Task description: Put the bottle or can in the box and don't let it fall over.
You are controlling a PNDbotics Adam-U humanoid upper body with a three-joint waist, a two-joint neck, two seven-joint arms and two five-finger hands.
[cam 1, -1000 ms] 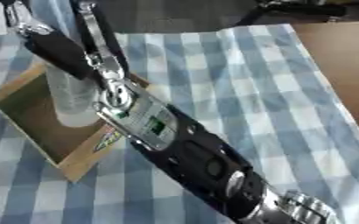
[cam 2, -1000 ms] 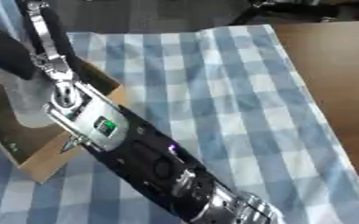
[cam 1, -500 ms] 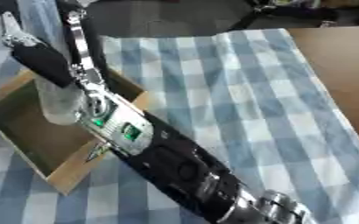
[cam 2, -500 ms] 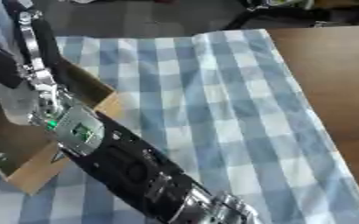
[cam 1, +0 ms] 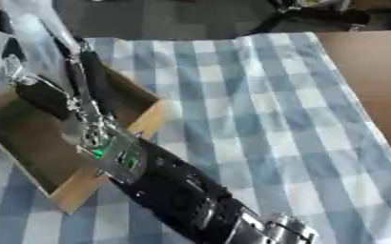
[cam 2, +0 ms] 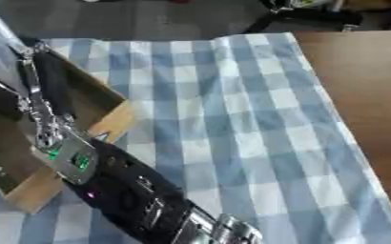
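Left eye view: wooden table [cam 1: 374, 71] draped almost wholly in a blue-and-white checked cloth [cam 1: 257, 105], bare wood showing only along the right edge. Crossed from the lower right toward the upper left by the black right arm [cam 1: 182, 195], stretched out long over the cloth. Ends above the open cardboard box [cam 1: 74, 193], which sits on the cloth at the left side, its near wall just under the wrist and its brown floor visible on both sides of the arm.

Right hand [cam 1: 98, 143] above the box, a green light glowing on its back. Cannot tell whether spread or closed, nor whether anything is held; too smeared for that. Left hand nowhere in either view.

Bottle [cam 1: 32, 21] only guessed at: a pale, see-through streak at the upper left, between the right hand's fingers and about over the far part of the box. Impossible to say whether standing on the box floor, leaning, or lifted clear of it.

Judged from this: carrying part likely done, with the hand already at the box. Left to do, as far as can be told: setting down upright, letting go, and drawing back without tipping it. No proof here that the bottle stands by itself.
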